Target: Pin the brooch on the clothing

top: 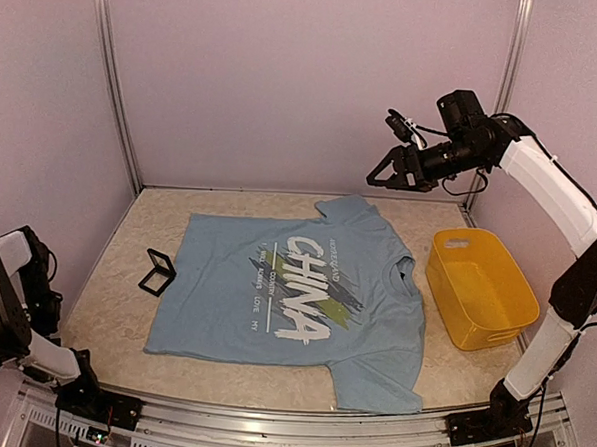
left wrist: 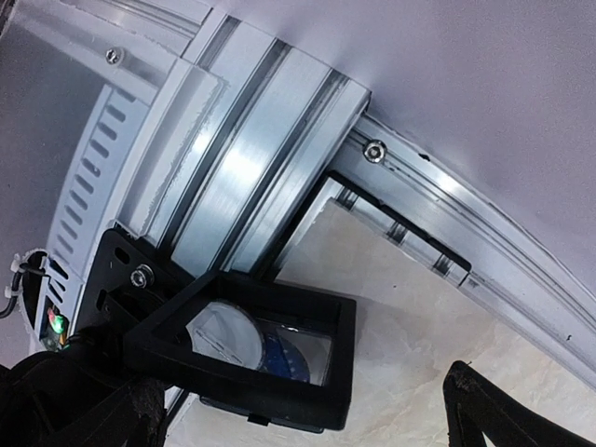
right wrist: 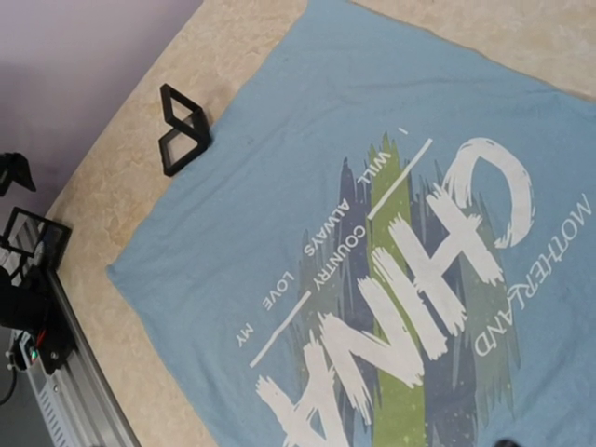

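Findings: my left jaws stand released and spread wide, low at the near left corner of the counter, close to the aluminium rail. A black framed case lies between them, hard by one finger and apart from the other; I cannot tell whether it touches. Inside it shows a small round piece, pale and blue, which I take for the brooch.

My right jaws are released with nothing between them, raised high over the far edge of the T-shirt.

The T-shirt lies flat across the middle of the counter. Bare counter runs along its left and far edges. A second black case stands just beside the left edge. The yellow basket sits just beside the collar.

Only the left wrist view shows the first case's contents. Only the top view shows the basket. The right wrist view shows both cases, the second as two hinged frames.
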### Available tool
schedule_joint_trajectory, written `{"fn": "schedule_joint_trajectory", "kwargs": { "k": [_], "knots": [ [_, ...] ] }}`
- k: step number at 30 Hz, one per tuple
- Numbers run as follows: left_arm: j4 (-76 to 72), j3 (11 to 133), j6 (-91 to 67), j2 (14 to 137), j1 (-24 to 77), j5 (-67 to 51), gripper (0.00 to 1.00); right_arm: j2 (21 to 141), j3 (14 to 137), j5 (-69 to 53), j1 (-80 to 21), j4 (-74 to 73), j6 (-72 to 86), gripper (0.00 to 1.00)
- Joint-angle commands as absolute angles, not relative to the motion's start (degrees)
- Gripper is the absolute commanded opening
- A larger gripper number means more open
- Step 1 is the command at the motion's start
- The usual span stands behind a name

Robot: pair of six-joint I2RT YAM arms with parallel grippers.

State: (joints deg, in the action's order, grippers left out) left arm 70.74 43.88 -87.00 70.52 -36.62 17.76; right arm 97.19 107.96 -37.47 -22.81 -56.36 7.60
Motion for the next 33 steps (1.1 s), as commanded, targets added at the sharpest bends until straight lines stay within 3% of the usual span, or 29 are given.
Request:
{"fn": "schedule_joint_trajectory", "kwargs": {
  "k": [1, 11, 25, 33],
  "knots": [
    [69.5, 42.4, -86.8, 70.9, -36.9, 15.6, 0.99, 97.4, 109.8, -37.2, -22.6, -57.4, 7.5, 0.86],
    [70.1, 44.2, -87.3, 69.9, -36.9, 16.8, 0.98, 97.5, 109.9, -37.0, -22.5, -58.1, 7.2, 0.86],
    [73.0, 42.7, -90.4, 68.5, -37.2, 18.8, 0.88, 97.7, 110.6, -37.1, -22.5, -58.6, 6.5, 0.86],
    [73.2, 42.3, -90.7, 67.1, -38.8, 19.9, 0.75, 97.5, 110.8, -36.9, -22.5, -58.9, 6.2, 0.86]
  ]
}}
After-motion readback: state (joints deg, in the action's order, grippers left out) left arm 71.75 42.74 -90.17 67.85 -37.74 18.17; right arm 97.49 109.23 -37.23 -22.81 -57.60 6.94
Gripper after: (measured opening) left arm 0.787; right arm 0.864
